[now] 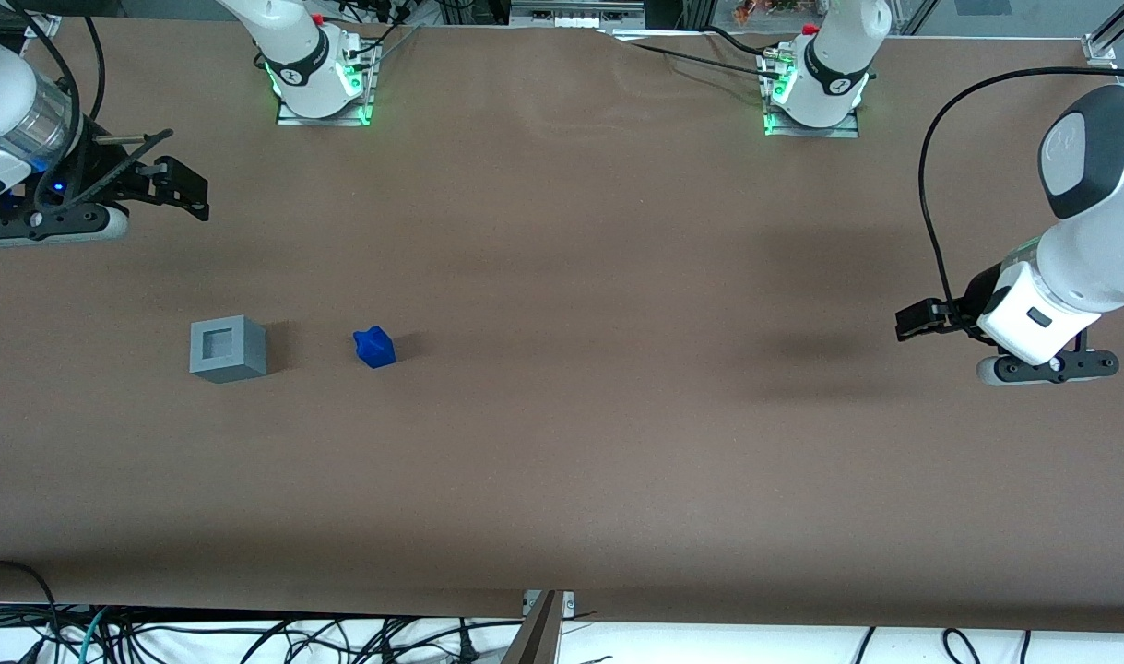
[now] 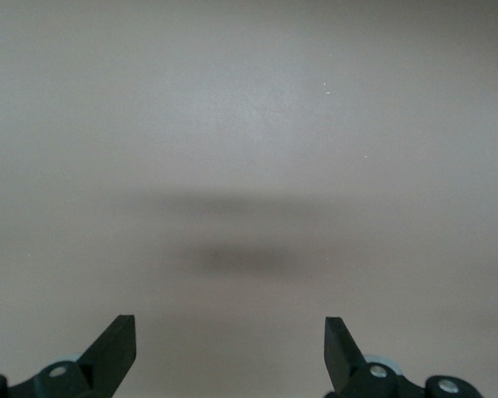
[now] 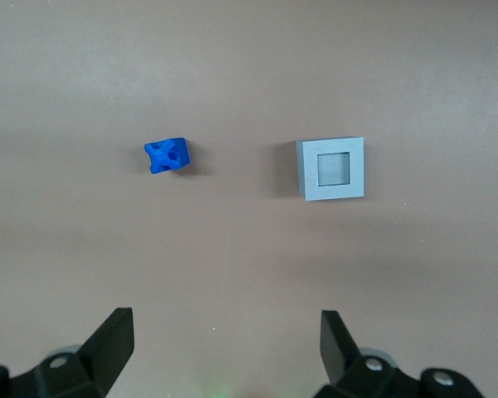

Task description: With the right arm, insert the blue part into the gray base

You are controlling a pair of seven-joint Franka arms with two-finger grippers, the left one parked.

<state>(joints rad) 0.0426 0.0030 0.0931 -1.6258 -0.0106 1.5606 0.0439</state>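
On the worktop, the blue part lay just beside the gray base, both nearer the front camera than the right arm's gripper, which hovered released and empty, well apart from them. Small and bright blue, the part rested with its knobbed end angled; the base's square recess faced up.
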